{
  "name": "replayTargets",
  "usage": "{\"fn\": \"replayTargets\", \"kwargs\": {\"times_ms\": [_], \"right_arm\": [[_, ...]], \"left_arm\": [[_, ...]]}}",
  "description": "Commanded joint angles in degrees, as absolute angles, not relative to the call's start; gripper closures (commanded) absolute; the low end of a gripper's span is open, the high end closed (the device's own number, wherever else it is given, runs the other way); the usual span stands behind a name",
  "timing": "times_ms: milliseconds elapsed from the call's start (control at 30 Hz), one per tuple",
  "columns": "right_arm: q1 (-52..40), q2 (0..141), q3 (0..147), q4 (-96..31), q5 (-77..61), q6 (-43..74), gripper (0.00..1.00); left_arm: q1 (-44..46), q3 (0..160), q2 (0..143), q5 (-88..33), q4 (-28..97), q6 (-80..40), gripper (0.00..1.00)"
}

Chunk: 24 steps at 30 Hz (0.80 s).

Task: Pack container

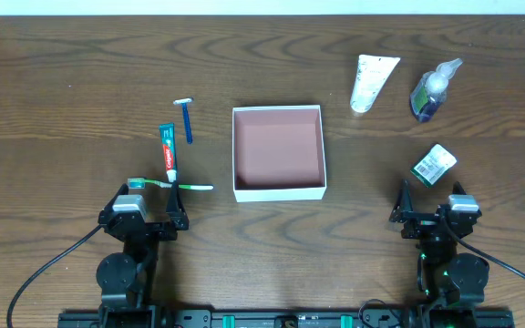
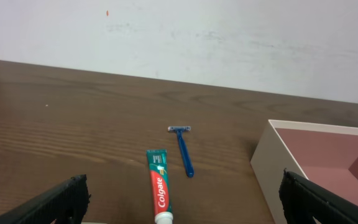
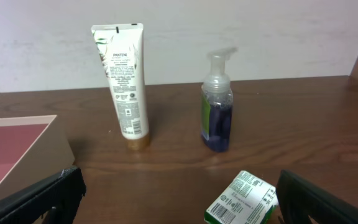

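The container [image 1: 278,189] is a square white box with a pink inside, open and empty at the table's middle; it also shows in the left wrist view [image 2: 278,163] and the right wrist view [image 3: 48,149]. Left of it lie a toothpaste tube [image 1: 167,150] [image 2: 159,188], a blue razor [image 1: 187,118] [image 2: 183,150] and a green toothbrush [image 1: 167,185]. Right of it are a white lotion tube [image 1: 372,82] [image 3: 123,81], a soap pump bottle [image 1: 432,89] [image 3: 217,102] and a small green-white box [image 1: 434,164] [image 3: 244,199]. My left gripper [image 1: 153,214] [image 2: 182,214] and right gripper [image 1: 434,211] [image 3: 179,214] are open and empty near the front edge.
The wooden table [image 1: 62,109] reaches to a white wall [image 2: 229,37] at the back. The arm bases and cables sit at the front edge.
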State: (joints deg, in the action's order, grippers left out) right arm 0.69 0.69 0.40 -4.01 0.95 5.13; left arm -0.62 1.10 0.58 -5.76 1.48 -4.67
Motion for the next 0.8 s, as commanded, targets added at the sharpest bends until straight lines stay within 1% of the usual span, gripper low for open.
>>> {"fn": "replayTargets", "kwargs": {"times_ms": [0, 767], "right_arm": [[1.2, 0.3, 0.3, -4.3, 0.6, 4.2, 0.01], [1.1, 0.3, 0.3, -4.1, -0.1, 5.4, 0.01]], "left_arm": [[-0.4, 0.2, 0.3, -6.4, 3.6, -5.0, 0.02], [-0.4, 0.2, 0.3, -6.4, 3.6, -5.0, 0.02]]}}
